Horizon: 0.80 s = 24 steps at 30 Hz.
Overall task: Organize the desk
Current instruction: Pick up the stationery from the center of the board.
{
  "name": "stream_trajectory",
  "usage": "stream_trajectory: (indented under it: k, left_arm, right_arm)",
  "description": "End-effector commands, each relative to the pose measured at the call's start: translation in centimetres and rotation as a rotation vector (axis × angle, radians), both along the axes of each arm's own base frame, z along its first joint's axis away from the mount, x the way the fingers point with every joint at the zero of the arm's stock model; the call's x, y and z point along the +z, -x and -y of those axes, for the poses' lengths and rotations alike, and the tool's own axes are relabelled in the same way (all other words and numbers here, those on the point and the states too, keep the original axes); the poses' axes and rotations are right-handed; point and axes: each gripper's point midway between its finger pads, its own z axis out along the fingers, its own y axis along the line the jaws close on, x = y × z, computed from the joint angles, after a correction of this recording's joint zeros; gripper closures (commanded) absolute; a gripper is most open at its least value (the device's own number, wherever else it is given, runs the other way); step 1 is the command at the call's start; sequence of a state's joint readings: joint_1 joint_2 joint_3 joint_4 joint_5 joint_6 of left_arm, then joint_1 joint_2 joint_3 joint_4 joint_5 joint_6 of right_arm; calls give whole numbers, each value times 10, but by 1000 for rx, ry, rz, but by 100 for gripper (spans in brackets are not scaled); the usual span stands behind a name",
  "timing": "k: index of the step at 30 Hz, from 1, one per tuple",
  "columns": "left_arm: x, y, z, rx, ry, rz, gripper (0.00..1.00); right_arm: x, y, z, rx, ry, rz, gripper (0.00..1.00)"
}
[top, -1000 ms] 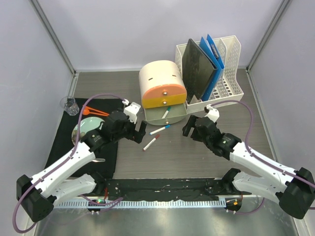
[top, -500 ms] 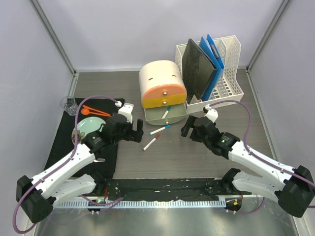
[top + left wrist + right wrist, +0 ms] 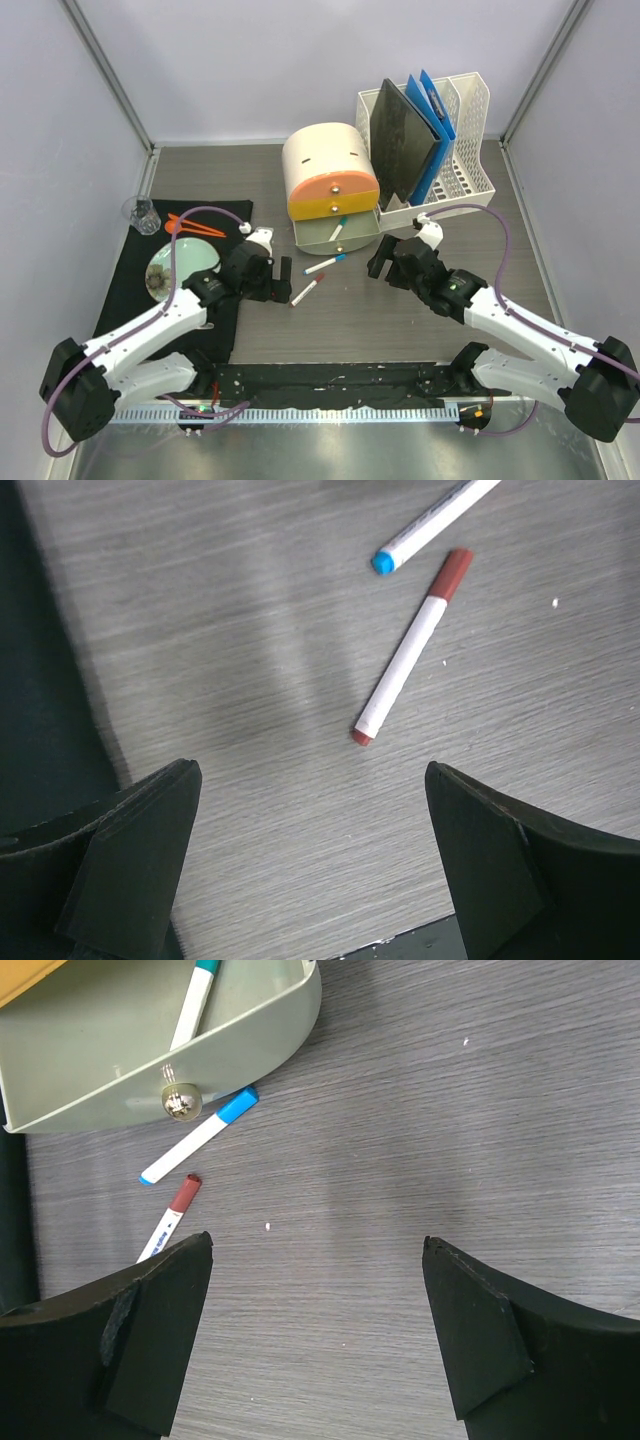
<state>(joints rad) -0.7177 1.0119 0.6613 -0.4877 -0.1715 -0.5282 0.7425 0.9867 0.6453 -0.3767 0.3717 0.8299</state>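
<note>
On the wood-grain desk (image 3: pixel 345 325) a red-capped marker (image 3: pixel 305 290) and a blue-capped marker (image 3: pixel 325 264) lie loose in front of an open green drawer (image 3: pixel 337 232), which holds a teal-capped marker (image 3: pixel 193 1005). My left gripper (image 3: pixel 277 277) hovers open just left of the red marker (image 3: pixel 410 660), with only bare desk between its jaws (image 3: pixel 310 770). My right gripper (image 3: pixel 384 262) stands open right of the drawer, and nothing sits between its jaws (image 3: pixel 316 1241). The right wrist view shows both loose markers, blue (image 3: pixel 200 1137) and red (image 3: pixel 168 1222), at the left.
The drawer belongs to a cream and orange drawer unit (image 3: pixel 328 170). A white file rack (image 3: pixel 445 135) with dark and blue folders stands at the back right. A black mat (image 3: pixel 135 300) on the left carries a round plate (image 3: pixel 180 262) and an orange tool (image 3: pixel 195 228); a small glass (image 3: pixel 141 214) stands beside it.
My left gripper has dropped lower and turned, closing in on the red marker. The right gripper has opened a little wider and hardly moved.
</note>
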Motion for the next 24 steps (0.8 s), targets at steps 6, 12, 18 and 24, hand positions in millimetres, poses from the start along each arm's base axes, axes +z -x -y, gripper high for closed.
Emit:
stream_trajectory:
  k: [6,12,18,24]
  left_arm:
    - [-31,-1,29,-50,-70,-65,0]
    - [-32,-4,55,-94,-40,-53,0]
    - [-48,-10,66,-118,-55,-68,9]
    - [-58,-16,71,-132,-71,-63,13]
  right_arm:
    - [5,-3,0,-28,-15,11,9]
    - [6,-2,4,-36,-7,16,9]
    - [6,-2,5,-40,-3,15,9]
    - [3,-1,6,-39,6,7,8]
